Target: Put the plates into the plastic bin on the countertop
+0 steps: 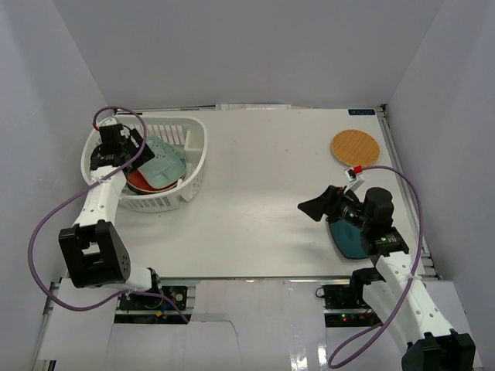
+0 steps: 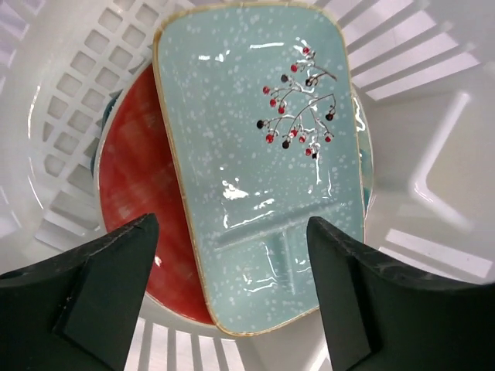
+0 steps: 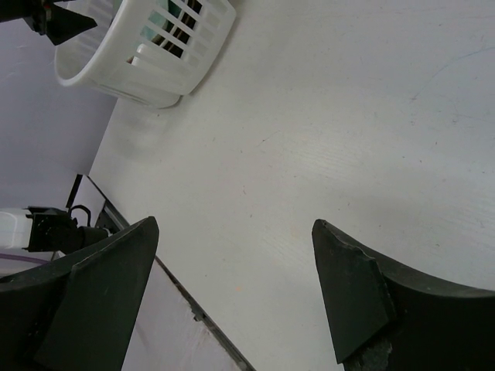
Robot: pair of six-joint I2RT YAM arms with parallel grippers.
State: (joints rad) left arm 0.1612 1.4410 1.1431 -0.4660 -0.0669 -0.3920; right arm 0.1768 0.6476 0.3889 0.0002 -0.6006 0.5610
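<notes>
The white plastic bin (image 1: 195, 145) stands at the back left of the countertop (image 1: 263, 193). A pale-green rectangular plate (image 2: 255, 154) lies in it, tilted over a red plate (image 2: 143, 178); any dishes beneath are mostly hidden. My left gripper (image 2: 230, 239) is open and empty just above the green plate's near end, over the bin (image 1: 133, 147). The orange woven plate (image 1: 355, 145) lies at the back right. The dark-teal square plate (image 1: 348, 238) lies under my right arm. My right gripper (image 1: 311, 207) is open and empty above bare tabletop (image 3: 234, 232).
Pale grey walls enclose the table on three sides. The bin's slotted walls (image 2: 433, 77) surround the left gripper closely. In the right wrist view the bin (image 3: 147, 62) sits far off, and the table's near edge (image 3: 186, 301) runs below the fingers.
</notes>
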